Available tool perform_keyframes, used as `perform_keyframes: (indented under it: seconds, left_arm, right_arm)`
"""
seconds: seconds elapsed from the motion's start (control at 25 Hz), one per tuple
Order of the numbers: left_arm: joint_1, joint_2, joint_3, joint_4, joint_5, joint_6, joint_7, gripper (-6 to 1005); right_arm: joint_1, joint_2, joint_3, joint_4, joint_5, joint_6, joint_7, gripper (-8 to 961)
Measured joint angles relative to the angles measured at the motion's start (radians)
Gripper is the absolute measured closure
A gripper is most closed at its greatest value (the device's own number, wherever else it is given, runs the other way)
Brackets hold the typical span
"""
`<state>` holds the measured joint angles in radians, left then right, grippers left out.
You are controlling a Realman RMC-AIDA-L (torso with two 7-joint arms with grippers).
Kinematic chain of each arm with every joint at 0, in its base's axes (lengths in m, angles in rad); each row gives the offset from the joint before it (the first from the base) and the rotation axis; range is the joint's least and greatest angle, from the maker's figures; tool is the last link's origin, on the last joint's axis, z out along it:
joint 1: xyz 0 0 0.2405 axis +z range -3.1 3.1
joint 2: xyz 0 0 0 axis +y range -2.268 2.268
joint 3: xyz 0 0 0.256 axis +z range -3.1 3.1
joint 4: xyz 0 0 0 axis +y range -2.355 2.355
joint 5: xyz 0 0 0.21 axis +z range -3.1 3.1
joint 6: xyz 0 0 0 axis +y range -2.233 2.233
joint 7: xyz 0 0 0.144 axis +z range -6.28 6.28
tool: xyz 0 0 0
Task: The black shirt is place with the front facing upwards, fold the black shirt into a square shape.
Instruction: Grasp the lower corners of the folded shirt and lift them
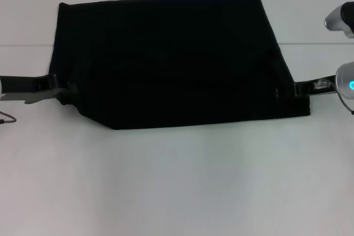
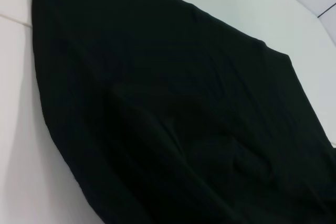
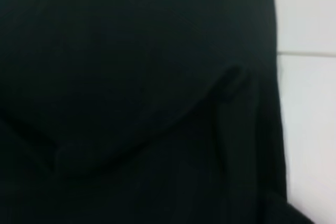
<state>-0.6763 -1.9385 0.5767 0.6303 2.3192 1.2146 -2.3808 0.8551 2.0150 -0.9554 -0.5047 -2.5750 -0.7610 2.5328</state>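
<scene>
Cloth, matte and plain: the black shirt (image 1: 171, 59) lies mid-table (image 1: 177, 181) as a wide trapezoid, long axis left-right. The left gripper (image 1: 62, 89) and right gripper (image 1: 298, 89) meet its near corners; their grip cannot be told.

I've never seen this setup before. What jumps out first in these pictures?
The black shirt, spread as a broad dark slab across the middle of the white table, no lettering showing. Next, the left gripper at its left edge and the right gripper at its right edge, level with each other.
</scene>
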Motion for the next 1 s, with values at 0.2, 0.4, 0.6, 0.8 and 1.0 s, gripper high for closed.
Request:
perform_keyframes:
  seconds: [0.2,0.4,0.6,0.8,1.0]
  left_arm:
    - [-0.002,-0.001,0.0,0.001,0.0,-0.001,0.0,923]
    - [-0.002,-0.002,0.0,0.002,0.0,-0.002,0.0,923]
    - [-0.002,-0.002,0.0,0.002,0.0,-0.003,0.0,923]
    - [-0.002,-0.002,0.0,0.002,-0.011,-0.003,0.0,923]
    - [-0.003,-0.002,0.0,0.004,-0.013,-0.003,0.0,923]
  right_arm:
    - [0.001,-0.005,0.006,-0.001,0.007,-0.042,0.0,90]
    - [0.003,-0.013,0.013,-0.01,0.01,-0.103,0.007,100]
    - [0.01,-0.02,0.035,-0.01,0.012,-0.126,0.013,111]
    - [0.01,-0.033,0.032,-0.009,0.004,-0.13,0.056,121]
    - [0.019,-0.043,0.028,0.002,-0.019,-0.145,0.062,201]
